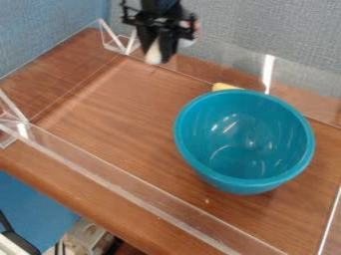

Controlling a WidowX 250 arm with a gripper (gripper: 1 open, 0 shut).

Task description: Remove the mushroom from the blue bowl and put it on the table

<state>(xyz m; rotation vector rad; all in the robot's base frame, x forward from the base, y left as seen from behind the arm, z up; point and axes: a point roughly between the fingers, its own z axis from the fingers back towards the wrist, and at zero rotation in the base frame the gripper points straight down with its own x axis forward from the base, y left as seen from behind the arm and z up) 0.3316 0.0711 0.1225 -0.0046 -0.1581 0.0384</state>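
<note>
The blue bowl (244, 140) sits on the right side of the table (100, 110) and looks empty inside. My gripper (159, 50) hangs over the far edge of the table, well to the left of the bowl and above the surface. Its black fingers are shut on the mushroom (158, 52). The cream-white stem shows between them; the cap is partly hidden by the fingers.
A yellow object (228, 88) lies just behind the bowl's far rim. Low clear acrylic walls (80, 169) edge the table, with clear brackets at the far left corner (120, 40) and the near left (14, 122). Bare wood lies left of the bowl.
</note>
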